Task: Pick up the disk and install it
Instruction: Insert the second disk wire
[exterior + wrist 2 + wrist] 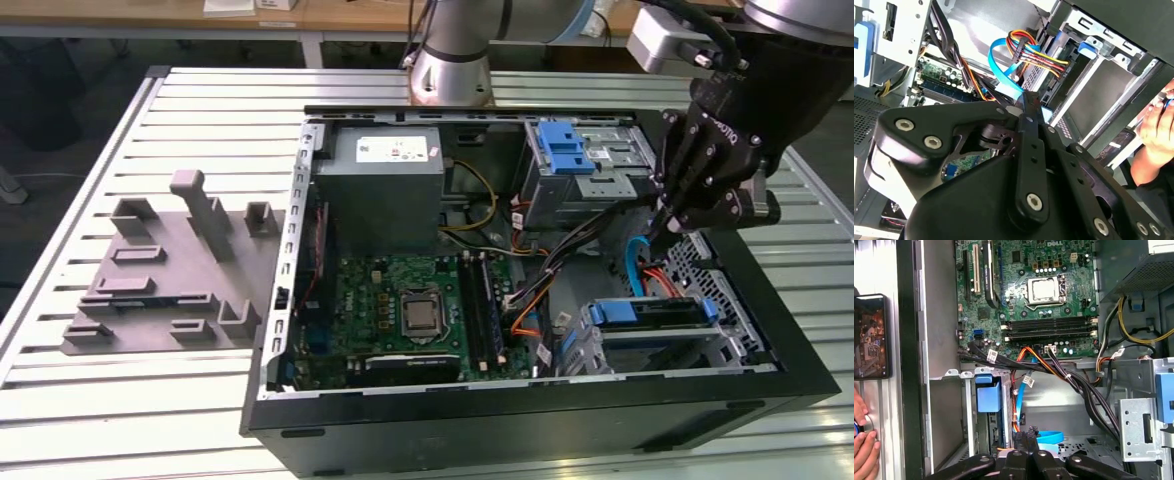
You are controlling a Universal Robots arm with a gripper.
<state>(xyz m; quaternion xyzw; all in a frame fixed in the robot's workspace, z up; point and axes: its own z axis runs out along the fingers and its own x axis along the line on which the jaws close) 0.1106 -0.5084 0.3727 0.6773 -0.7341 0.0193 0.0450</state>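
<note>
In the exterior view, an open computer case [534, 425] lies on its side on a slatted metal table [80, 400], with a grey moulded fixture [167, 270] on the table towards the exterior view's left. Inside the case are the green motherboard [400, 300], the grey power supply [387, 175] and a drive cage with a blue ribbed latch [563, 148]. The gripper [663, 222] reaches down into the case on the exterior view's right, just beside a curved blue flat cable [634, 255]. The disk [650, 314] sits in the lower drive cage near the front corner, its blue carrier edge facing up, apart from the gripper. In the second wrist view, the gripper [1026, 100] has its black fingers drawn together to a narrow tip with nothing between them, close to the blue flat cable [1004, 70]. The disk's blue carrier end [1089, 47] shows in its metal cage, and a person's hand [1156, 125] is outside the case. In the first wrist view, the gripper [1027, 434] is likewise narrow and empty, next to the blue cable [1046, 437]. The disk [988, 396] stands in its cage, and beyond it lie black cable bundles and the processor socket [1046, 290]. Outside the case wall, a phone [871, 335] lies on the table near the hand [864, 450].
</note>
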